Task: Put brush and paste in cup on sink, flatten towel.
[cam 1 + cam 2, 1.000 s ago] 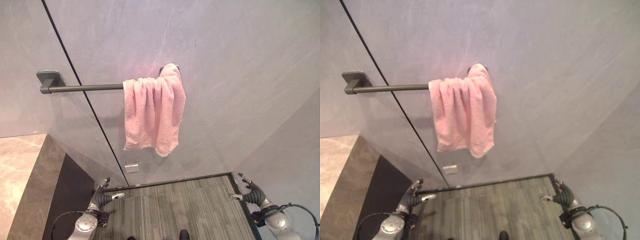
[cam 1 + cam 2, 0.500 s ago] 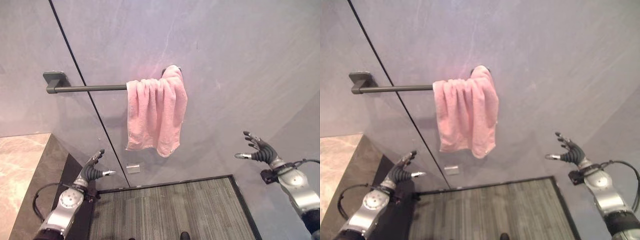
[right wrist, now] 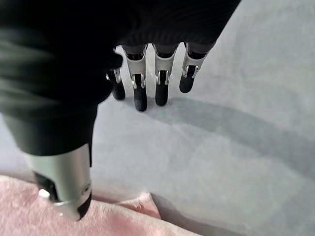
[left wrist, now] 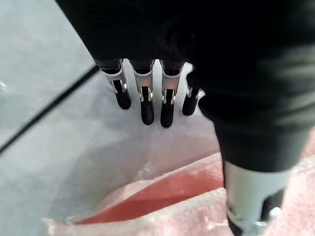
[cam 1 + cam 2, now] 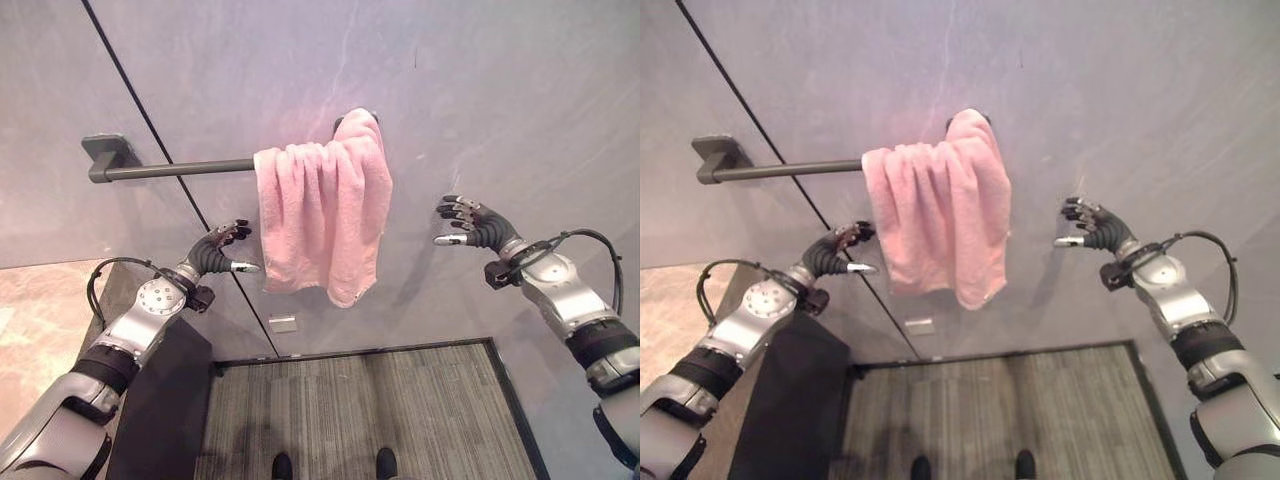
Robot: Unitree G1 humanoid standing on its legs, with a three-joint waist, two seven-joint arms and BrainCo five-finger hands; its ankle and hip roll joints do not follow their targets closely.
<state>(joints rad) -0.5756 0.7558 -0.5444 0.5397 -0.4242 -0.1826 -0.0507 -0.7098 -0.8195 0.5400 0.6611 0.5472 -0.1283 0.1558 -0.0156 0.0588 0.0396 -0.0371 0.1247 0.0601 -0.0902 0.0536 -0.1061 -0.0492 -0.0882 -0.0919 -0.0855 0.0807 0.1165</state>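
Observation:
A pink towel [image 5: 322,222] hangs bunched in folds over the right end of a dark wall bar [image 5: 170,170]. My left hand [image 5: 214,253] is raised just left of the towel's lower edge, fingers relaxed and open, holding nothing. My right hand [image 5: 467,223] is up on the towel's right, a short gap away, also open. The left wrist view has the towel [image 4: 162,206] past my fingers [image 4: 147,103]. In the right wrist view the towel's edge [image 3: 74,221] lies beyond the thumb.
The grey wall [image 5: 500,90] carries a dark vertical seam [image 5: 150,140] that runs behind the bar. A marble counter [image 5: 40,310] with a dark side panel stands at the lower left. A small white plate [image 5: 283,323] is on the wall under the towel. Grey striped floor [image 5: 360,400] lies below.
Both arms have risen from near the floor to towel height, one on each side of the towel. The view itself has shifted a little.

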